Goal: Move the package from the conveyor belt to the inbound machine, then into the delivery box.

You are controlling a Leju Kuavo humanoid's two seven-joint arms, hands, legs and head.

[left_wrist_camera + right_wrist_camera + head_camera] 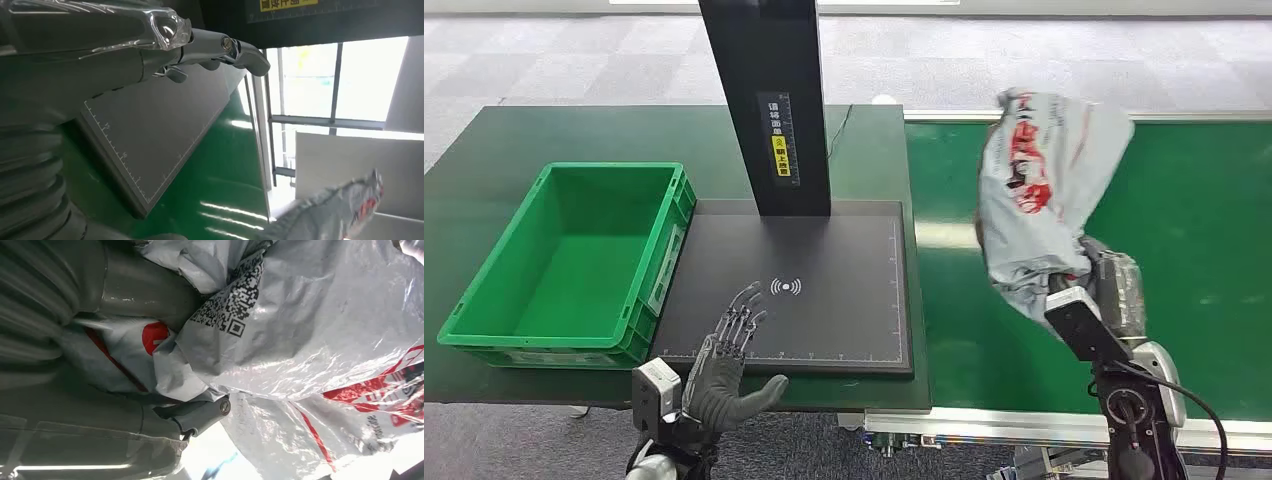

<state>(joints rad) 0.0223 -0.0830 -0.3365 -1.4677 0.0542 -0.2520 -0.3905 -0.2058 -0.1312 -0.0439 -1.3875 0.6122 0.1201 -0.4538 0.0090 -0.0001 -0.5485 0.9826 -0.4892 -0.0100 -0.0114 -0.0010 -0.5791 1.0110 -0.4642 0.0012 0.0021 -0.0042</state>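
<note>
A crumpled grey plastic package (1039,195) with red print hangs above the green conveyor belt (1194,240), gripped at its lower end by my right hand (1079,275). In the right wrist view the package (300,340) shows a QR code and wraps over my fingers (200,415). My left hand (729,365) hovers with fingers spread and empty over the near edge of the black inbound machine pad (824,300). In the left wrist view its fingers (220,50) stretch above the pad (150,140), and the package (340,210) appears in the distance. The green delivery box (564,260) stands empty at the left.
A black post (769,100) with a yellow label rises from the back of the pad. The pad and box sit on a dark green table (504,140). The conveyor's metal frame (984,425) runs along the near edge. Grey carpet floor lies beyond.
</note>
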